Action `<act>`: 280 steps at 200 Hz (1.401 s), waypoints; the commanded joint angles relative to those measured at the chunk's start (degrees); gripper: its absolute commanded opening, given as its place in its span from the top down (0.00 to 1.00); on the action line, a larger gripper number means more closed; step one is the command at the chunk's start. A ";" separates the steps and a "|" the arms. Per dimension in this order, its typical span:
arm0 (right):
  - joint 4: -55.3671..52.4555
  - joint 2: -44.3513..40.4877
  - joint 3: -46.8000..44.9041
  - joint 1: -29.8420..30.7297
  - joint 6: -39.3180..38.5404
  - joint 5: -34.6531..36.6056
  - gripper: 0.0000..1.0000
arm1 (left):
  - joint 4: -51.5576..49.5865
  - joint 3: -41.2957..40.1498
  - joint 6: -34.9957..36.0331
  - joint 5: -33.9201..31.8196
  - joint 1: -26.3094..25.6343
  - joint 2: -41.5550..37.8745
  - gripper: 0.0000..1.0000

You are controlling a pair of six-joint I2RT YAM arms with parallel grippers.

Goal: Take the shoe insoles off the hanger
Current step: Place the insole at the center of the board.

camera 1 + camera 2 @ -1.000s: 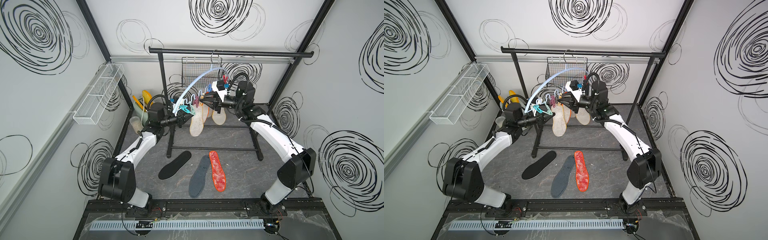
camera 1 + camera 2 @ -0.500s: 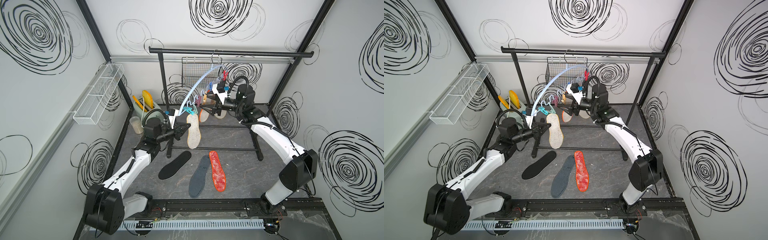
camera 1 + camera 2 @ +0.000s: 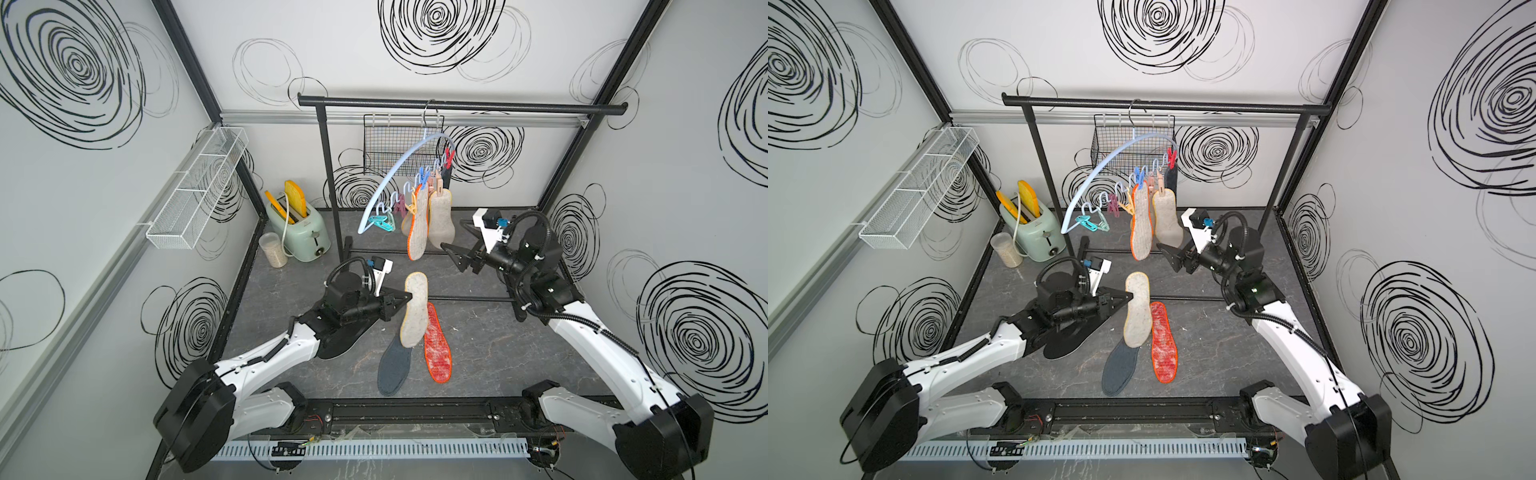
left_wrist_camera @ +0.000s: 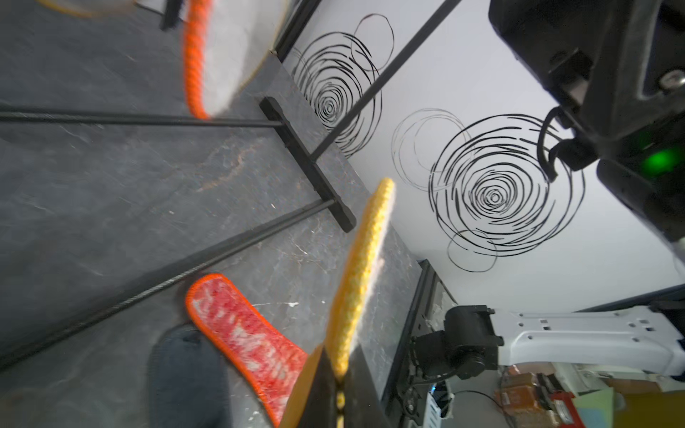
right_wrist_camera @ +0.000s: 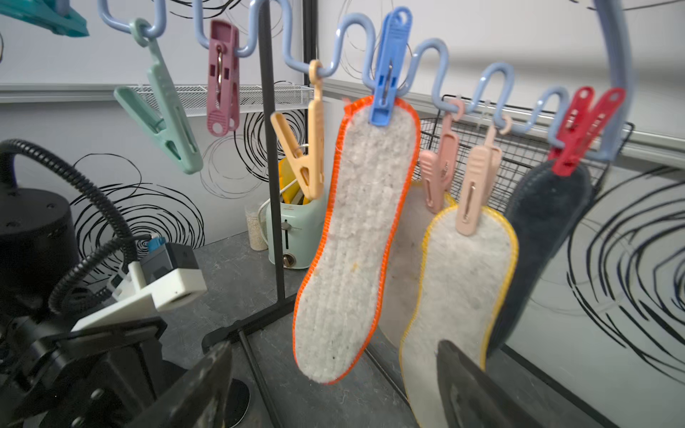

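Left claw [image 3: 409, 296] is clenched on the yellow-edged felt insole [image 3: 413, 316], pinched near its top end. It hangs free above the floor [image 3: 478, 340], clear of the hanger [image 3: 395, 174]. The left wrist view is blurred and shows the held insole edge-on only.

Right claw [image 3: 452, 235] is released, jaws wide with nothing between them, just in front of the hung insoles.

Black insole [image 3: 345, 340] is on the floor, mostly hidden under the left arm. Grey-blue insole [image 3: 392, 365] and red insole [image 3: 436, 345] lie flat side by side. The held one covers the grey-blue's far end in both top views.

The hanger is hooked on the rail [image 3: 457, 107]. Pegged on it:
- orange-edged insole [image 5: 356, 229] on the blue peg [image 5: 389, 66]
- hung yellow-edged insole [image 5: 459, 296]
- dark insole [image 5: 541, 229] on the red peg [image 5: 578, 126]
- pale insole [image 5: 407, 241] behind them, mostly covered

A claw finger [image 5: 467, 385] cuts off the lower ends of the last two in front.

Containers:
- toaster [image 3: 297, 224] holds two yellow slabs [image 3: 295, 199]
- jar [image 3: 272, 249] beside it holds pale grains
- wire basket [image 3: 395, 141] behind the hanger, contents can't tell
- white wire shelf [image 3: 195, 187] on the wall
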 commanded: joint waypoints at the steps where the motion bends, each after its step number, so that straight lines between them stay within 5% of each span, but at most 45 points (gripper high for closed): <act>1: -0.01 -3.14 -3.39 -2.67 5.04 8.14 0.13 | 9.86 0.63 -11.25 -4.09 -4.19 5.94 1.00; 45: -0.18 -6.97 -5.47 -3.70 3.96 12.23 0.13 | 14.48 9.65 -16.67 -7.63 -12.57 20.41 1.00; 86: -1.90 -7.28 -5.62 -3.72 2.05 13.94 0.13 | 21.16 17.18 -23.92 -5.62 -14.83 32.85 1.00; 129: -1.52 -7.39 -5.72 -3.63 1.30 15.18 0.13 | 26.67 17.44 -30.06 -6.41 -14.19 35.55 1.00; 280: -1.72 -7.79 -5.67 -3.56 1.06 15.44 0.13 | 27.86 25.05 -35.17 -14.26 -17.73 46.16 0.93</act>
